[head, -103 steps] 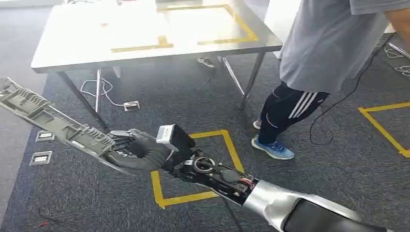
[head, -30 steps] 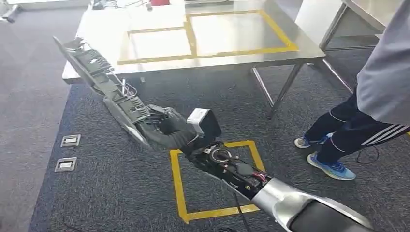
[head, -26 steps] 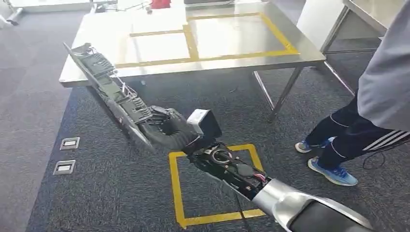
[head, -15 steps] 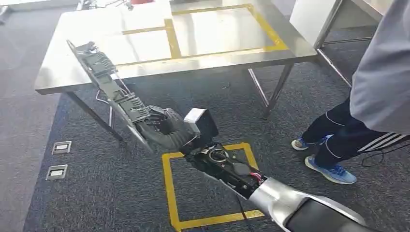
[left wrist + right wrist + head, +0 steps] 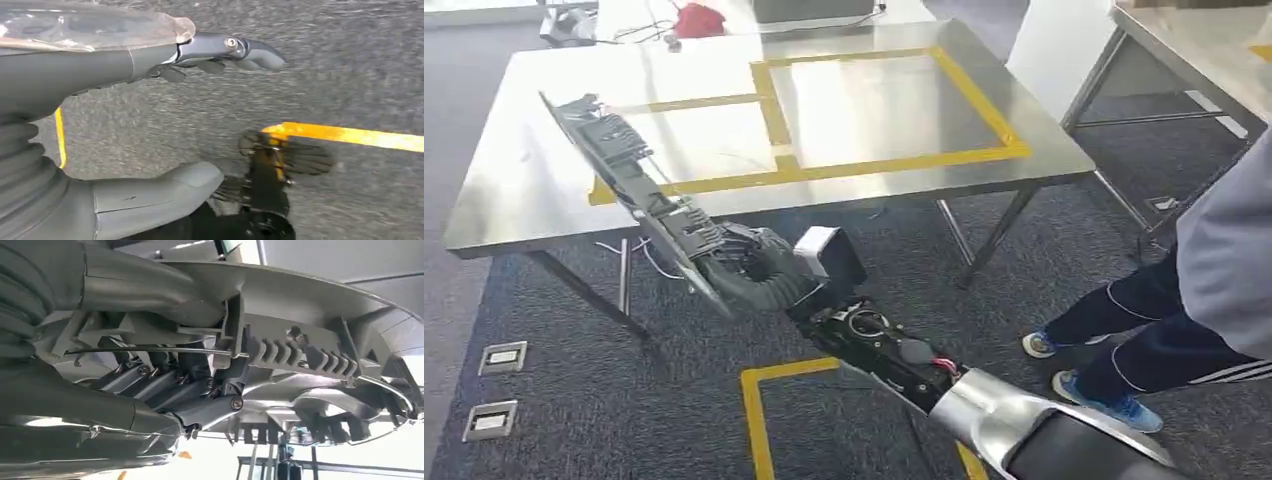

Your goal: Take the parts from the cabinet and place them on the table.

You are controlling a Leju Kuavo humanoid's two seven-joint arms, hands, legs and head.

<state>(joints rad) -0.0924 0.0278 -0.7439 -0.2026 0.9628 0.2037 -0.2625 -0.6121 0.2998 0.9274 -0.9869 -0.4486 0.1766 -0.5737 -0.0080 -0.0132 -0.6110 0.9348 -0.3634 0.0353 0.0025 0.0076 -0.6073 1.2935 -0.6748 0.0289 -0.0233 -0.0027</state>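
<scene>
My right hand (image 5: 749,268) grips a long grey plastic part (image 5: 629,185), ribbed and slotted, at its near end. The part slants up and away to the left, and its far end reaches over the near left edge of the steel table (image 5: 524,180). In the right wrist view the dark fingers (image 5: 170,385) curl around the part (image 5: 320,335) with the thumb across it. My left hand (image 5: 125,60) hangs over the carpet, fingers apart and holding nothing.
The table top carries yellow tape rectangles (image 5: 874,100). A person (image 5: 1214,290) in a grey shirt and blue shoes stands at the right. A second table (image 5: 1204,40) is at the far right. Yellow tape (image 5: 759,420) marks the carpet, with floor sockets (image 5: 499,357) at left.
The camera has come closer to the table, which now sits lower and larger in view. The part's far end now lies over the table edge. My right hand still holds it.
</scene>
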